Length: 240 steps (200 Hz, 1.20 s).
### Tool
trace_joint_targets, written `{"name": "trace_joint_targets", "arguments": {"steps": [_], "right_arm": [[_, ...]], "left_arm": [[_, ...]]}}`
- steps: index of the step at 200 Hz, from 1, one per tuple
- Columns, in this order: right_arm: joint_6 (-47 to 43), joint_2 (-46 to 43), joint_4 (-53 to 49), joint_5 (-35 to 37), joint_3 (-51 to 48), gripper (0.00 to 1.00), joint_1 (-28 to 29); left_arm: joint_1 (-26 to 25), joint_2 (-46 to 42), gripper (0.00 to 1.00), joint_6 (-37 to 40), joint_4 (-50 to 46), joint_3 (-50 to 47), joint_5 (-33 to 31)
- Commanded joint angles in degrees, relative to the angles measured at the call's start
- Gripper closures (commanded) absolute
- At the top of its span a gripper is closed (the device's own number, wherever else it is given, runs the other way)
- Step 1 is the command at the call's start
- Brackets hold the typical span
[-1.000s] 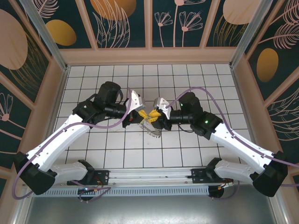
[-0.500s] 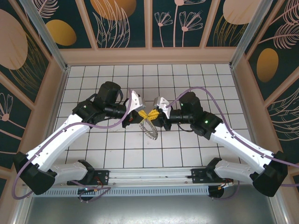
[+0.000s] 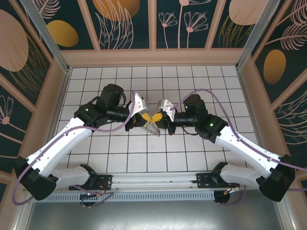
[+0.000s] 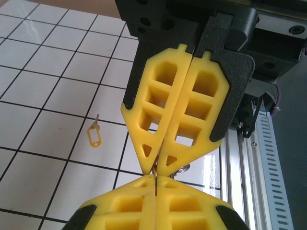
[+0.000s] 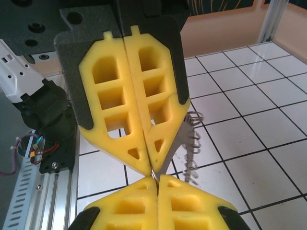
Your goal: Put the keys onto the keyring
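Note:
The keyring [image 3: 151,128], grey metal with a scalloped rim, hangs just below the spot where both grippers meet tip to tip above the middle tiles. My left gripper [image 3: 151,118] and right gripper [image 3: 158,118] are both shut, each pinching the ring's top edge. The right wrist view shows the keyring [image 5: 176,145] edge-on, rising to the right from my right gripper [image 5: 157,179]. In the left wrist view a sliver of metal sits at my left gripper [image 4: 156,182]. A small flat yellow-tan key [image 4: 94,135], tag-shaped, lies alone on the tiles to the left.
The white tiled floor [image 3: 192,153] is bounded by tan walls. A metal rail [image 3: 158,179] with the arm bases runs along the near edge. Purple cables [image 3: 218,98] loop over both arms.
The keyring was hanging low and slanted to the right; it has swung up and in, now sitting close under the fingertips. The right gripper stayed in place.

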Motion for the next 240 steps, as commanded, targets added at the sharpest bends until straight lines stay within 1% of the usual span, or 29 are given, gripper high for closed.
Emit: {"name": "trace_joint_targets", "arguments": {"steps": [1, 10, 24, 36, 60, 87, 111, 174, 196, 220, 232, 240], "right_arm": [[1.98, -3.18, 7.19, -2.08, -1.15, 1.00, -0.38], [3.37, -4.40, 9.02, -3.57, -1.91, 1.00, -1.12], [5.77, -6.16, 12.82, -5.72, -3.27, 1.00, -2.13], [7.98, -7.57, 16.16, -7.26, -4.62, 1.00, -2.79], [13.83, -9.95, 25.37, -10.12, -8.11, 1.00, -4.16], [19.03, -10.39, 33.72, -11.63, -10.97, 1.00, -4.54], [20.26, -10.10, 35.85, -11.63, -11.83, 1.00, -4.49], [20.89, -9.91, 36.51, -11.40, -12.45, 1.00, -4.54], [21.15, -9.56, 37.13, -11.33, -12.87, 1.00, -4.52], [21.15, -9.13, 37.33, -11.28, -13.02, 1.00, -4.54], [21.06, -8.84, 37.40, -11.39, -12.97, 1.00, -4.49], [21.01, -8.74, 37.33, -11.37, -12.90, 1.00, -4.50]], "left_arm": [[-0.83, -4.84, 0.73, -4.01, 8.29, -3.00, 3.79], [-0.80, -6.70, 0.67, -6.10, 11.54, -5.44, 3.76], [-0.82, -9.58, 0.65, -9.52, 17.24, -9.25, 4.05], [-0.83, -11.55, 0.65, -12.42, 21.59, -11.60, 4.60], [-0.78, -14.76, 0.70, -17.07, 28.80, -15.94, 5.05], [-0.82, -15.48, 0.72, -18.27, 31.00, -16.27, 5.20], [-0.75, -14.51, 0.70, -19.07, 33.33, -16.07, 6.19], [-0.78, -10.84, 0.70, -19.94, 37.89, -15.66, 8.33], [-0.75, -10.20, 0.77, -20.28, 39.24, -15.67, 8.85], [-0.82, -9.68, 0.90, -21.19, 41.04, -16.02, 9.95], [-0.91, -8.90, 1.00, -21.61, 41.53, -16.22, 10.89], [-0.85, -8.58, 1.00, -21.34, 41.22, -16.32, 10.91]]}}
